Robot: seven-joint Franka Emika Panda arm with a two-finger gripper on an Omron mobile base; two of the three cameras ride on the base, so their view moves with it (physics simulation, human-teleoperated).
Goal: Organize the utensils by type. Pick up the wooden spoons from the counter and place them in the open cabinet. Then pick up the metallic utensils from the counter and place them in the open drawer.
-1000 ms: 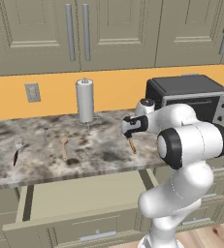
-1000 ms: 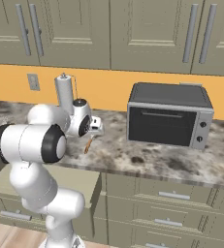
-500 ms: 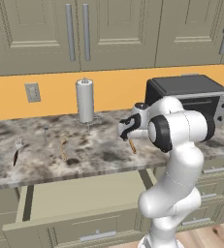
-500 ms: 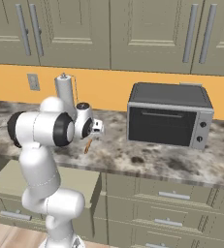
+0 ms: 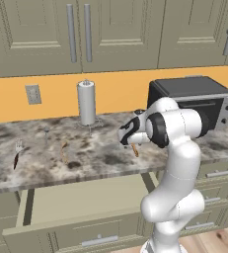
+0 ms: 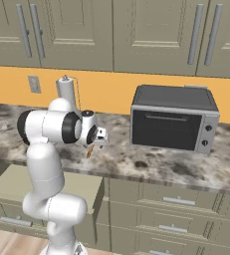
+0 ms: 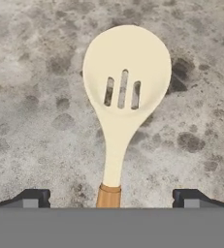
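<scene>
Cream-and-orange item, nearest first.

1. My fingers (image 7: 36, 197): spread fully apart, holding nothing. My gripper (image 7: 112, 198) hangs above the counter (image 7: 31, 97), pointing down. Change noted: over the last second my elbow has swung up from low right to upright, while the hand has kept its place and the jaws have stayed wide. I read this as alignment finished and the descent to grasp due next.

2. Wooden spoon (image 7: 125, 72): slotted pale bowl, orange-brown handle, lying flat on the stone. The handle runs back between my two fingertips, roughly centred and not touched; the bowl lies ahead of them. From the left base camera its handle (image 5: 135, 149) shows just below my gripper (image 5: 127, 134).

3. Drawer (image 5: 86, 202): pulled open below the counter edge, nothing inside.

4. Farther left on the stone: darker wooden spoon (image 5: 63, 150), fork (image 5: 18, 155), well apart from me.

5. At the back: paper towel roll (image 5: 87, 103), toaster oven (image 5: 194, 94).
</scene>
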